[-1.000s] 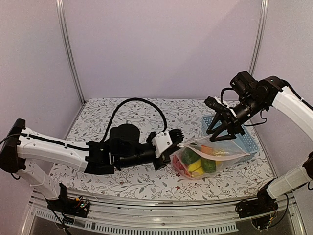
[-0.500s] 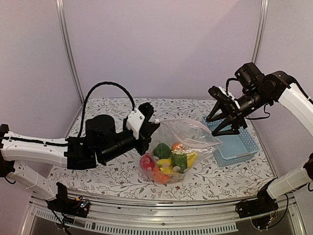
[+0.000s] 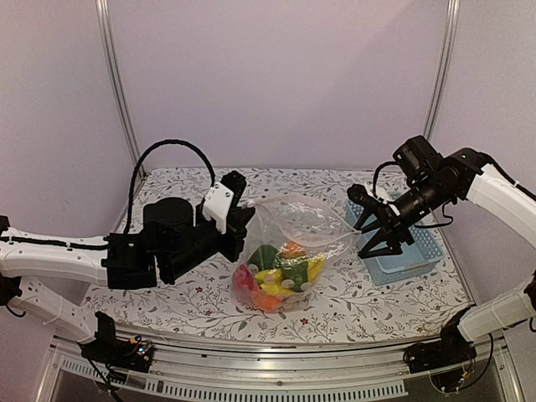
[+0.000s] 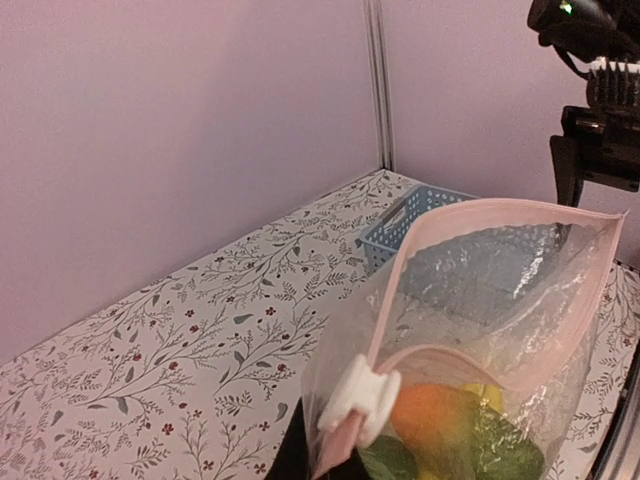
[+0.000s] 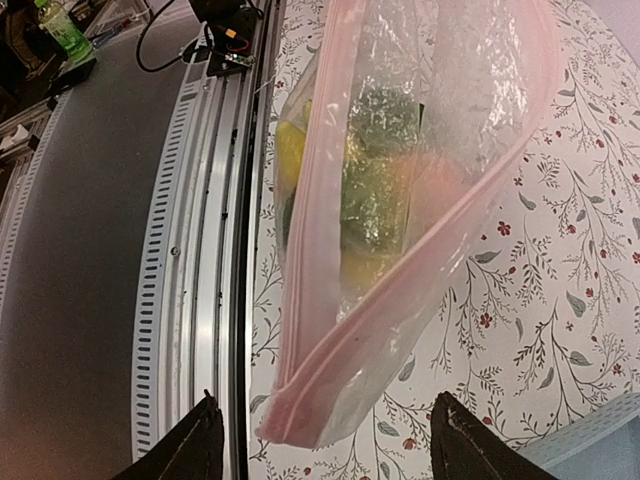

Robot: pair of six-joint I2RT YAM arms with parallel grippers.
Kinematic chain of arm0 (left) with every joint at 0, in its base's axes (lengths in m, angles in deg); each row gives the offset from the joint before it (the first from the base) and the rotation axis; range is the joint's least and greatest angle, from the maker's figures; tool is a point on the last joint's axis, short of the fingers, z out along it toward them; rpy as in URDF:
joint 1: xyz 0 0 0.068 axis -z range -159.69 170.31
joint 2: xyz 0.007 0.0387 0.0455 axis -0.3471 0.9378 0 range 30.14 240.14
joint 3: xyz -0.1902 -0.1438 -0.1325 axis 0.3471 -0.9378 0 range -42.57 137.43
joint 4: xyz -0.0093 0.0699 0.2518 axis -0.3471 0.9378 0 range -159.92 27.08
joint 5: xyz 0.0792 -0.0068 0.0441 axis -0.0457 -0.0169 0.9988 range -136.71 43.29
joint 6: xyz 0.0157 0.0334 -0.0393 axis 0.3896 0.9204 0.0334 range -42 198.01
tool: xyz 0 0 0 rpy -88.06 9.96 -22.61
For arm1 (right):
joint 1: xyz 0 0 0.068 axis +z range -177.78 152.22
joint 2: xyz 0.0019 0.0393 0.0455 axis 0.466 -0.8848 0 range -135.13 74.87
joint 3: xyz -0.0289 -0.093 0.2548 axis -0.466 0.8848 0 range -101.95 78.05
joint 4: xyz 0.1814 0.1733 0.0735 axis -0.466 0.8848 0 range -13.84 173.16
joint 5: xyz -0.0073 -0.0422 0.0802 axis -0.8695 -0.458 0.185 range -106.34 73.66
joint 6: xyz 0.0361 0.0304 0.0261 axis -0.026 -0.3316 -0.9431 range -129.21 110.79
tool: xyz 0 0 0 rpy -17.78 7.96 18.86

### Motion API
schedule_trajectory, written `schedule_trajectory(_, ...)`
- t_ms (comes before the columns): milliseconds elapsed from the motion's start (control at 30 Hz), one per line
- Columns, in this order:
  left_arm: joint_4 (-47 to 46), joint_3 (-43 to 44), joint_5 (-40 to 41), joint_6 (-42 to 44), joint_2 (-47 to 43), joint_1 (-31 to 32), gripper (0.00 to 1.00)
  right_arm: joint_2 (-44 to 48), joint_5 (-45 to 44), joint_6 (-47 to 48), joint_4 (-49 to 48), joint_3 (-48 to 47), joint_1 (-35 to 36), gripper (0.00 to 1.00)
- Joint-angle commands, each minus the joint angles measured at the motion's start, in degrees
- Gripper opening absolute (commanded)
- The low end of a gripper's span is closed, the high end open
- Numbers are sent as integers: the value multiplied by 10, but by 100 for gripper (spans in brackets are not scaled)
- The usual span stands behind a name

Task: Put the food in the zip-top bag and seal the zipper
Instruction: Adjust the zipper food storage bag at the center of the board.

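Left gripper [image 3: 241,219]: jaws closed on the left end of the zip-top bag [image 3: 295,224], left of centre in the top view. It pinches the mouth edge and holds that end raised above the table [image 3: 167,295].

Right gripper [image 3: 368,241]: jaws spread wide and gripping nothing, at centre right of the top view, just off the bag's right edge. In the right wrist view the bag's far corner [image 5: 292,418] sits low in the frame between the two fingertips [image 5: 205,425], with a gap to each.

Zipper [image 4: 500,207]: not sealed. In the left wrist view the pink strip splits in two at the white slider [image 4: 358,400], at lower centre. One strip arches up and across to the upper right corner, and the other curves lower. The right wrist view shows the two strips [image 5: 322,190] running down the middle of the frame and meeting at the bottom corner.

Food [image 3: 280,280]: inside the bag, bunched in its lower part just below centre of the top view. Green, yellow, orange and red-pink pieces show through the plastic. Whether the bag's bottom rests on the table cannot be told.

Blue basket [image 3: 412,251]: on the table at centre right, behind the right gripper
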Motion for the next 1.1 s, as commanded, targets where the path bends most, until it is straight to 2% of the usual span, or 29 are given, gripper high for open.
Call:
schedule_trajectory(0, 13, -7, 10, -11, -15, -12, 0, 21, -46, -48, -85, 13, 18, 66)
schedule_trajectory(200, 13, -8, 1, -10, -16, -13, 0, 16, -44, -76, -117, -9, 18, 55)
schedule_trajectory(367, 15, -10, -1, -13, -17, -14, 0, 5, -43, -78, -118, -22, 18, 29)
schedule_trajectory(433, 16, -12, -2, -14, -18, -15, 0, 6, -39, -78, -119, -22, 18, 14)
schedule_trajectory(467, 17, -12, -7, -14, -19, -16, 6, 10, -35, -77, -118, -23, 18, 11)
schedule_trajectory(500, 17, -12, -14, -14, -19, -18, 20, 11, -31, -75, -115, -24, 18, 9)
schedule_trajectory(533, 17, -12, -19, -13, -19, -20, 27, 13, -28, -72, -113, -25, 18, 7)
schedule_trajectory(567, 16, -11, -25, -10, -18, -23, 28, 14, -27, -71, -110, -26, 18, 6)
schedule_trajectory(700, 7, -9, -46, -1, -15, -36, 16, 13, -18, -65, -100, -28, 18, 4)
schedule_trajectory(800, 6, -7, -58, 1, -14, -44, 0, 14, -14, -66, -99, -28, 17, 2)
schedule_trajectory(900, -5, -16, -58, -6, -25, -46, 0, 18, 2, -63, -98, -23, -1, 0)
schedule_trajectory(1067, -57, -61, -68, -24, -65, -49, 0, 31, 75, -63, -116, -13, -73, 0)
